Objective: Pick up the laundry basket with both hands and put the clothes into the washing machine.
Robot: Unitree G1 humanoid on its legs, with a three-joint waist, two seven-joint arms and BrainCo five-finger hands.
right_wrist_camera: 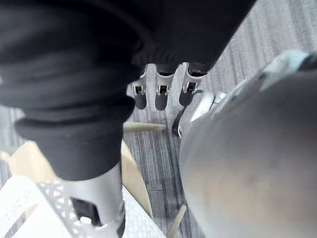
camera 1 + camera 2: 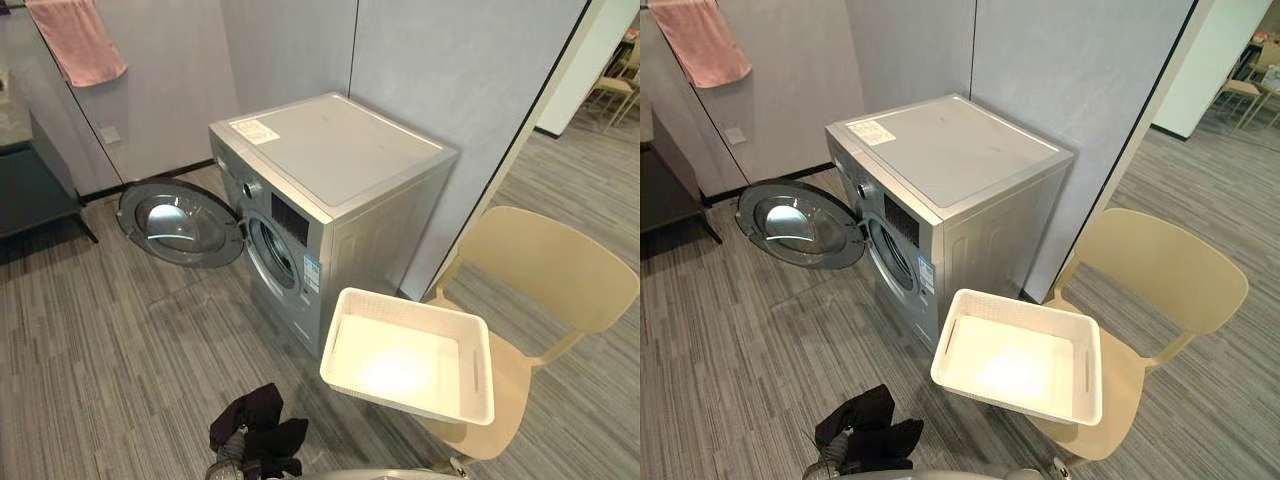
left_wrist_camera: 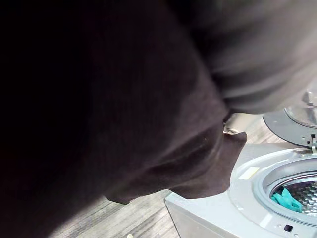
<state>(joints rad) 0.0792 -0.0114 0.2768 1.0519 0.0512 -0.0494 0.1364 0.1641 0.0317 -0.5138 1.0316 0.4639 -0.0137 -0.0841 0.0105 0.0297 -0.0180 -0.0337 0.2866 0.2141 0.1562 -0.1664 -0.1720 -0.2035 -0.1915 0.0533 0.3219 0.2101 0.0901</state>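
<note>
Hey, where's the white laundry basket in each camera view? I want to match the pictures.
Left eye view: white laundry basket lower right of centre, empty, on the beige chair.
Right eye view: lower centre, on the same chair.
Left wrist view: faces the washing machine drum instead.
Right wrist view: its perforated white wall beside the chair's edge.
Shared landmark: the beige chair.

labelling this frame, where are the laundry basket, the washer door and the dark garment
laundry basket (image 2: 400, 365), left eye view, bare white bottom.
washer door (image 2: 180, 222), left eye view, middle of its glass.
dark garment (image 2: 256, 415), left eye view, middle of the bunched cloth.
</note>
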